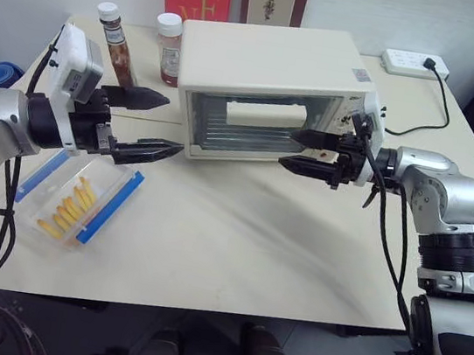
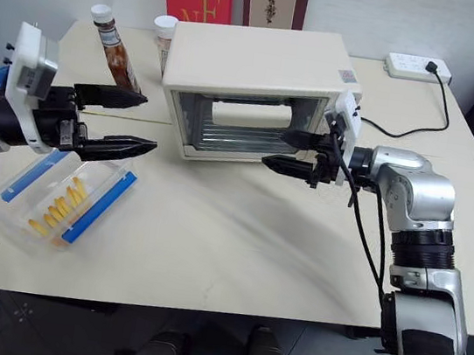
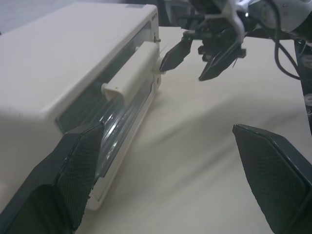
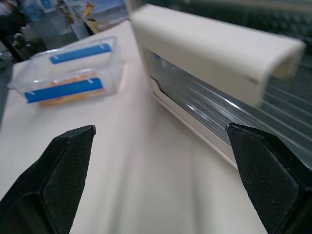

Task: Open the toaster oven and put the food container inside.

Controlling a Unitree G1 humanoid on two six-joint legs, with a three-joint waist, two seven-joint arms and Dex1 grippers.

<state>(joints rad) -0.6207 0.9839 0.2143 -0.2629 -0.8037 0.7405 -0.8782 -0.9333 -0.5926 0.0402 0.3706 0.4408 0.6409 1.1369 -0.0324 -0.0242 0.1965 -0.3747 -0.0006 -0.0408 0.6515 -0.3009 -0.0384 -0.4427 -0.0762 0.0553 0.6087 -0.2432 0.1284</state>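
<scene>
Two open black pincers, left (image 1: 143,120) and right (image 1: 304,152), flank the closed cream-white toaster oven (image 1: 268,85) at upper centre; its stiff white bar handle (image 1: 266,114) suits gripping, while the light, flexible clear plastic food container (image 1: 71,198) lower left needs holding by its blue-clipped sides.

There is one toaster oven (image 1: 270,67), one food container (image 1: 71,198), two sauce bottles (image 1: 116,48) (image 1: 170,47), and one power strip (image 1: 415,63).

Even, soft indoor light falls on the pale cream tabletop (image 1: 256,233), leaving faint diffuse shadows beneath both arms. Just ahead of the right gripper (image 4: 161,161), the cream-white boxy toaster oven's white bar handle (image 4: 214,48) smears with blur.
</scene>
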